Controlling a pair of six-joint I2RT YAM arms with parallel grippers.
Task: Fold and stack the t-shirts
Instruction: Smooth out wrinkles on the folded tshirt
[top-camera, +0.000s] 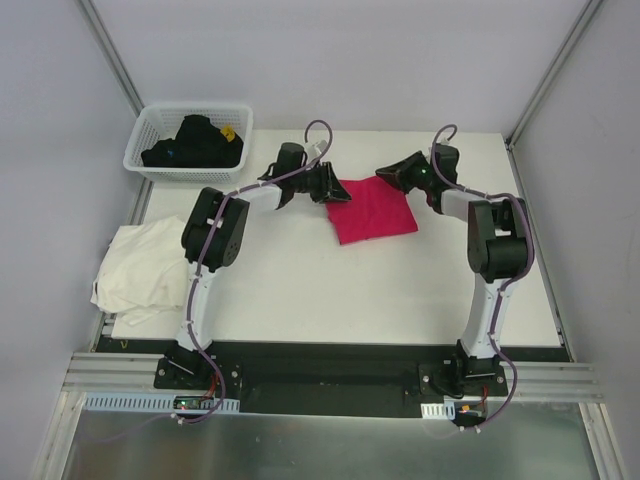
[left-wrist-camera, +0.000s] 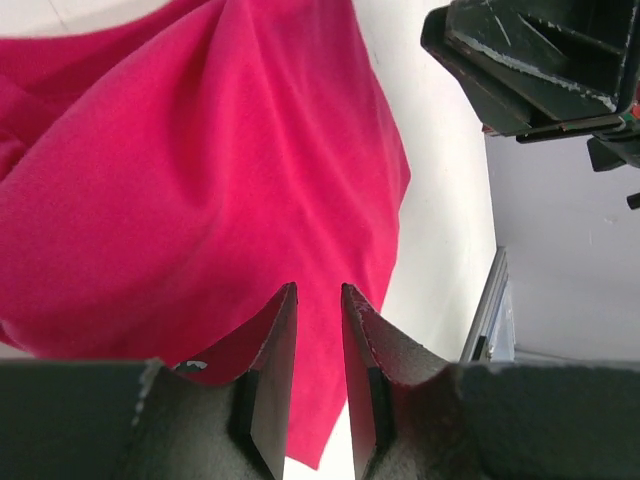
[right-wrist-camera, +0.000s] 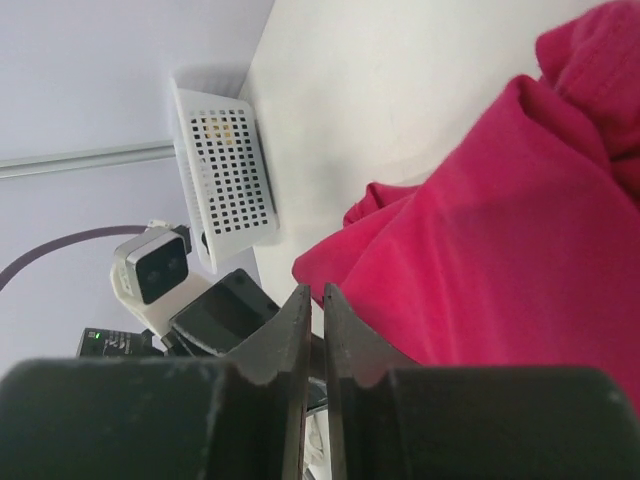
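magenta t-shirt (top-camera: 372, 210) folded, rumpled square; left gripper (left-wrist-camera: 318, 292) narrowly parted, grasp unclear; right gripper (right-wrist-camera: 317, 292) barely parted, empty.

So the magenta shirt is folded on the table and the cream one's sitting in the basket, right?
Not quite. The top view shows the cream shirt crumpled at the left edge of the table, outside the basket; the magenta shirt is folded on the table.

White lattice basket (top-camera: 160, 168) at far left table corner, dark clothes (top-camera: 195, 142) inside, white tabletop (top-camera: 330, 290)
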